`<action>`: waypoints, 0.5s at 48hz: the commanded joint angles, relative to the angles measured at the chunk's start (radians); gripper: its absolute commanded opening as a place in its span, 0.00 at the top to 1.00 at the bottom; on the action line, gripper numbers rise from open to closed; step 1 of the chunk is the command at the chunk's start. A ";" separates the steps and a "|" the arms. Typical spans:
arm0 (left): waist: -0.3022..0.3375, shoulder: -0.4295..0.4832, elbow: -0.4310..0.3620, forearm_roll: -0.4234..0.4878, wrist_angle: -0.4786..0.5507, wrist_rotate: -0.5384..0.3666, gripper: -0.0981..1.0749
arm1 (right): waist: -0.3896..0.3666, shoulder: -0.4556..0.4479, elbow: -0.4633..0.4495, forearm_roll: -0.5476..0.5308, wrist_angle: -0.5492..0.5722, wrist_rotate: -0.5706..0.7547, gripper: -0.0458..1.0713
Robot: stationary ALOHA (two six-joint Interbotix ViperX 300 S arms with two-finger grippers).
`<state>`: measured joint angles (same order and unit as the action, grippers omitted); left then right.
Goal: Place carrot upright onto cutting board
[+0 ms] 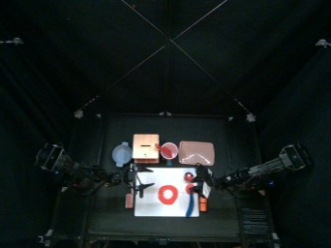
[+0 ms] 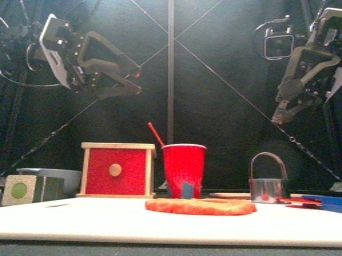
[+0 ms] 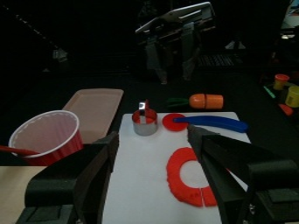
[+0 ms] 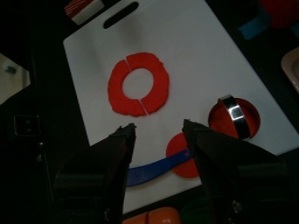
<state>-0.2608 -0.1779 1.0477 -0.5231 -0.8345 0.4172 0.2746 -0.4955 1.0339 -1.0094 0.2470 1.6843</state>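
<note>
A large flat white rectangular cutting board [image 4: 163, 79] with a slot handle at one end lies on the small black table [image 2: 160, 225], and both black arms hang above it, holding nothing. On the board rests a flat red ring [image 4: 140, 84] with a split in it; in the front view it shows as a low reddish-orange shape around the board's middle. Near the ring on the board stands a small shiny metal cup with a tall looped handle [image 3: 145, 121], next to a round red disc [image 4: 230, 118], and a blue utensil [image 3: 211, 123] with its tip over the disc lies along the board's edge. The carrot — a short orange piece [image 3: 205, 100] with a green end — lies on its side on the black table just beyond the board, not on it, on the side where the right arm comes in. The left gripper [image 3: 158, 179] hovers above the board with its two black jaws spread wide and nothing between them. The right gripper [image 4: 158, 144] is likewise spread wide and empty, looking down on the ring and the board's edge. Behind the board, in the front view, stand a red plastic cup [image 2: 185, 170] with a red straw in it, a wooden-framed red box [image 2: 116, 170] bearing a pale round spot, and a green-dotted grey block [image 2: 23, 187] at the far left. The left wrist view also shows a pale pink tray [image 3: 96, 103] beside the red cup.
</note>
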 commanded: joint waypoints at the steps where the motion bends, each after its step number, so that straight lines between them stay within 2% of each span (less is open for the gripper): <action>1: 0.005 0.000 -0.009 0.006 -0.002 0.000 0.10 | -0.003 -0.012 -0.012 0.008 -0.002 -0.002 0.22; 14: 0.005 0.002 -0.011 0.006 -0.002 0.002 0.10 | -0.012 0.002 -0.038 0.035 -0.003 0.014 0.22; 24: 0.009 0.015 -0.014 0.011 -0.003 0.003 0.10 | -0.026 0.075 -0.084 0.239 -0.005 -0.003 0.21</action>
<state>-0.2562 -0.1672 1.0477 -0.5185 -0.8330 0.4172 0.2577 -0.4372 0.9863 -0.8299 0.2470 1.6874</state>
